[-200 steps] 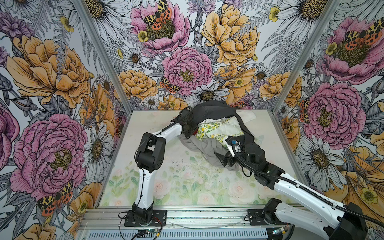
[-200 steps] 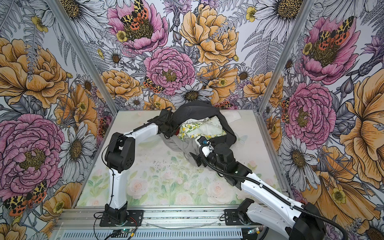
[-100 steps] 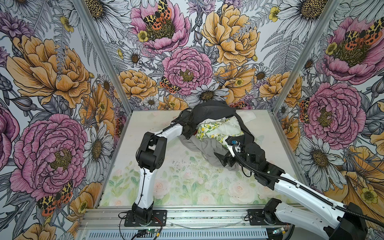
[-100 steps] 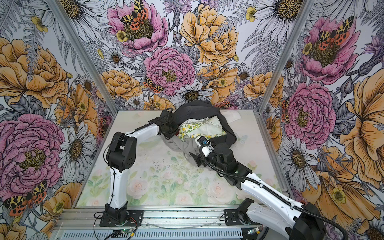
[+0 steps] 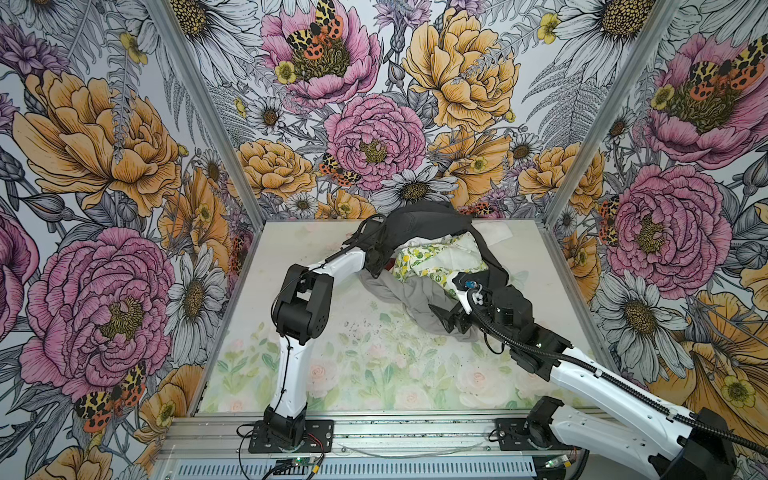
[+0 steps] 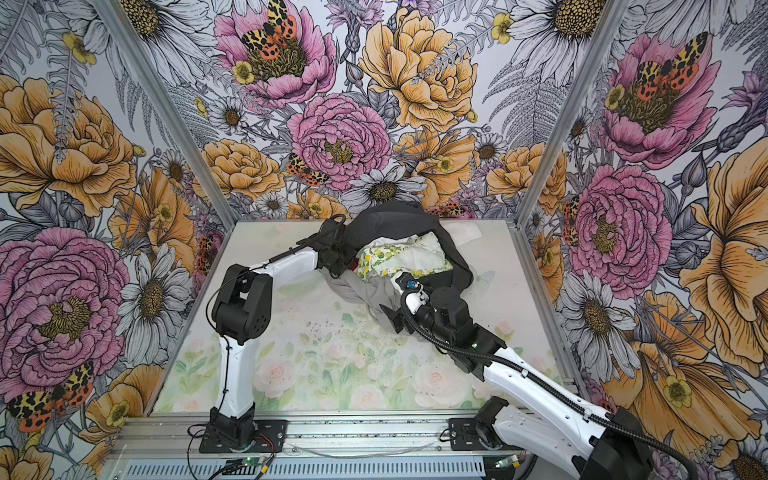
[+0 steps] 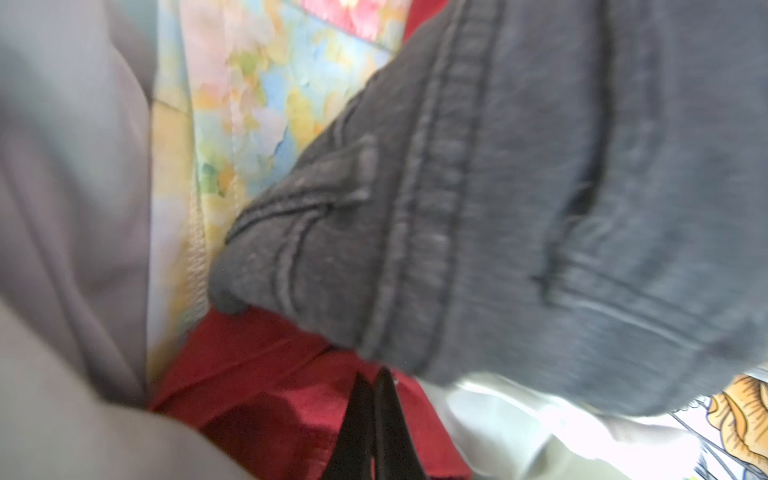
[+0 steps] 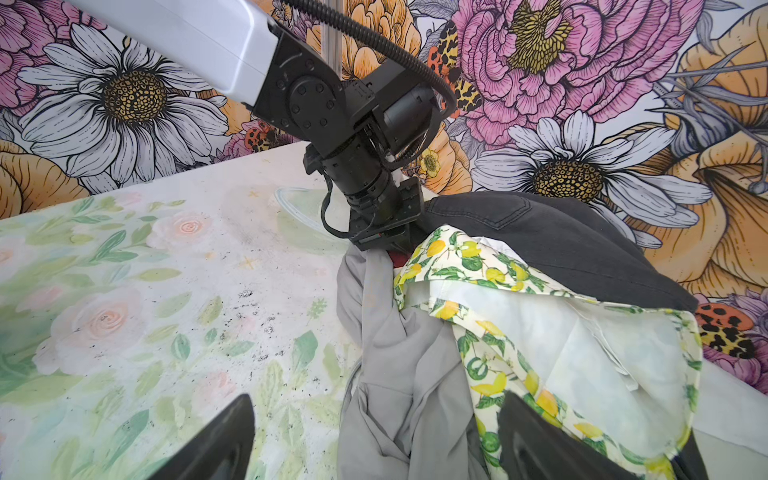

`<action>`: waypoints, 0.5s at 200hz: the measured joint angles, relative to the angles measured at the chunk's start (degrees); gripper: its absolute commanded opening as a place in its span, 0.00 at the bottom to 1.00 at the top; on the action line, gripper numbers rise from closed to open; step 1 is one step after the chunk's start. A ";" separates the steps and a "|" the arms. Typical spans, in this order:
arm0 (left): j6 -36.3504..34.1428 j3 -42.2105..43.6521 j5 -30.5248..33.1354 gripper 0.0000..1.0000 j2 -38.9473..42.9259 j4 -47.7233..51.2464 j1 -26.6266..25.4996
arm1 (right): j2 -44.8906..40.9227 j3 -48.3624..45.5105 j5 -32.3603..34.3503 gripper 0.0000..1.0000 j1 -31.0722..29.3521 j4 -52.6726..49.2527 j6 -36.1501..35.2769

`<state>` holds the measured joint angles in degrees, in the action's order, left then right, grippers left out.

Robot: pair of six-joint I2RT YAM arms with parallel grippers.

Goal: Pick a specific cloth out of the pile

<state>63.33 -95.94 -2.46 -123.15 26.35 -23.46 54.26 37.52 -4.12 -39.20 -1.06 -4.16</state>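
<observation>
Inside the pile (image 5: pixel 419 226), left tool (image 7: pixel 374 376) pinching the cloth (image 7: pixel 257 374), right tool (image 8: pixel 374 401) spread

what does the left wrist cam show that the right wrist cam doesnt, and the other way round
Only left wrist: a broad patch of the deep-red cloth, with the shut left gripper on it. Only right wrist: the lemon-print cloth in clear view and the open right gripper. Both: the dark charcoal garment and the light grey garment.
</observation>
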 measured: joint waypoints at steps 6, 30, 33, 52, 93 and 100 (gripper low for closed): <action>-0.37 0.07 0.24 0.00 0.74 0.02 0.02 | -0.04 0.00 0.02 0.92 0.00 -0.02 0.00; -1.95 0.11 1.25 0.00 4.50 -0.02 0.07 | -0.28 0.00 0.83 0.92 -0.28 0.00 0.00; -2.27 0.11 1.38 0.00 5.09 -0.04 0.07 | -0.28 0.00 0.85 0.92 -0.28 0.00 0.00; -3.34 0.44 1.73 0.00 8.00 -0.44 0.07 | -0.28 0.00 1.36 0.92 -0.42 -0.02 0.00; -4.92 1.07 1.92 0.00 11.13 -1.77 0.07 | -0.48 0.00 2.78 0.92 -0.61 0.00 0.02; -5.14 1.07 1.90 0.00 11.21 -2.16 0.07 | -0.59 0.00 2.99 0.92 -0.61 0.00 0.04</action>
<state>58.19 -94.87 -0.56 -111.94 24.18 -23.40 53.67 37.52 -1.13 -39.81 -1.06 -4.12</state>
